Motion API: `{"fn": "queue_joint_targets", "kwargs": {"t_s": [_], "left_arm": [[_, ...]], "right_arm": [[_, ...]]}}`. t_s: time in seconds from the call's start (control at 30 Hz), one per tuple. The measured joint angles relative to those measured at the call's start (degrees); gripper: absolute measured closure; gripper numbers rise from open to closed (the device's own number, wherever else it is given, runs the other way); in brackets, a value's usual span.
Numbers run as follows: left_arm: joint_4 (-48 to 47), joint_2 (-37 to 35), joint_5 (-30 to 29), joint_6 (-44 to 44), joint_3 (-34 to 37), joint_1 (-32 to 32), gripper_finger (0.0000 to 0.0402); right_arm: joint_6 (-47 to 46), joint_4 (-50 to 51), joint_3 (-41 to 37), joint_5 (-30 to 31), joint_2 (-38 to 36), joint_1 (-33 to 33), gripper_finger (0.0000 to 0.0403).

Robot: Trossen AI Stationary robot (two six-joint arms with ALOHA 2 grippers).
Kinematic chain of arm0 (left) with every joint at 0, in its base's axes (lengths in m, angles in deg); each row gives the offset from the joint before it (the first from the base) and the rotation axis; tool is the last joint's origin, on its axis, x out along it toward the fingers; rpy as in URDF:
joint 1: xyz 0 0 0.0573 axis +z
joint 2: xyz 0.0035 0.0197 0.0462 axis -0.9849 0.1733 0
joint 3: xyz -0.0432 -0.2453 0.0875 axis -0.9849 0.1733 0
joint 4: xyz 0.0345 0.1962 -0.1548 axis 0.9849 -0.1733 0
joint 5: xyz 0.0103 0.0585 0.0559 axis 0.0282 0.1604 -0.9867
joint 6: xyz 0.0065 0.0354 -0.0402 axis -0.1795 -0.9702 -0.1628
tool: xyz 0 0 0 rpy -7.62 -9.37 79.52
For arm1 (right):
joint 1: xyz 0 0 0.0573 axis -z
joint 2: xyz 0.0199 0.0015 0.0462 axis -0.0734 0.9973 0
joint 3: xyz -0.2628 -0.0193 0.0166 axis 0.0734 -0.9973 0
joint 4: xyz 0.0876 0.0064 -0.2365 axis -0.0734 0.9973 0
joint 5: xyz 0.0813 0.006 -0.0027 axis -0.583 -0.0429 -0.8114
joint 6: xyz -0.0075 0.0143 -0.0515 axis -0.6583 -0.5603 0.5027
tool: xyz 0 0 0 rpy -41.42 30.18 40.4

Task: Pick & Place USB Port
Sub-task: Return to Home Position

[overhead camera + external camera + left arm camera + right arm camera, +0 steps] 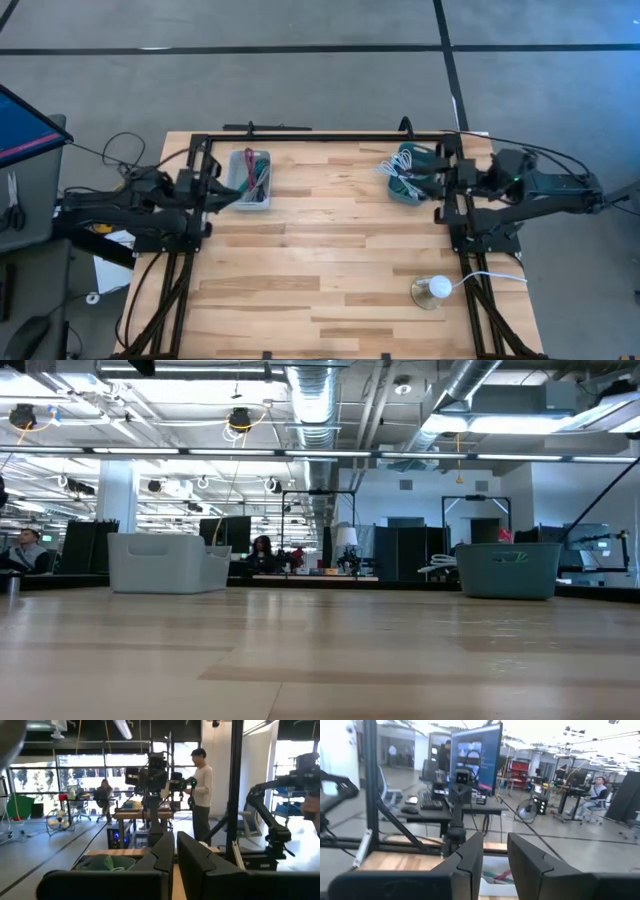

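A: Where did we find the cables?

B: We logged all of them as binned. The coiled red, green and gray-patterned USB cables (255, 178) lay in the pale gray plastic bin (165, 565), just ahead of the left gripper (218, 188). The tangled whitish-blue USB cables (398, 172) lay in the teal-blue plastic bin (510, 572), just ahead of the right gripper (442, 180). A few loops seemed to hang over the wall farthest from that gripper.

A: And the gripper state?

B: Both held nothing. The left gripper's fingers (165, 857) stood almost together, with only a thin slit between them. The right gripper's fingers (470, 857) stood apart with a clear gap.

A: Any handling notes?

B: We judged the cables light, limp and quick to snag on one another, so lifting one strand would likely drag its neighbours along. The patterned jacket should give fair friction, while smooth jackets may slip. The best hold, we reckoned, was the stiff plug housing, or across a bunched coil rather than a single loose run. We judged the plugs hardy but not to be crushed.
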Motion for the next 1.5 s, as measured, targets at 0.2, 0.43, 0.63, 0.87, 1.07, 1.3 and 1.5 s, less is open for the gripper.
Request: {"fn": "queue_joint_targets", "kwargs": {"t_s": [0.2,0.43,0.63,0.87,1.07,1.3,1.5], "left_arm": [[-9.2,-1.1,0.2,-1.3,-4.2,0.0,0.0378],[-14.0,-1.2,0.2,-3.6,-9.0,0.0,0.0380],[-19.5,-1.3,0.2,-3.9,-13.5,0.0,0.0380],[-21.9,-7.2,0.2,-4.7,-13.7,0.0,0.0379],[-26.5,-13.9,0.2,-4.3,-13.2,0.0,0.0380],[-30.4,-11.9,-1.2,-4.6,-12.9,0.0,0.0380],[-30.3,-13.6,0.4,-3.4,-12.7,0.0,0.0380]], "right_arm": [[1.5,2.2,0.0,-1.0,-2.0,0.0,0.0321],[2.3,6.2,0.0,-5.2,-3.6,0.4,0.0321],[0.2,10.2,0.0,-5.3,-9.6,0.4,0.0321],[-1.9,7.1,-8.1,-5.6,-22.4,0.3,0.0321],[-3.3,6.6,-17.3,-5.6,-35.7,0.3,0.0321],[-3.2,7.7,-18.1,-3.6,-33.8,0.4,0.0321],[-3.4,7.3,-17.4,-4.9,-35.6,0.2,0.0321]]}}
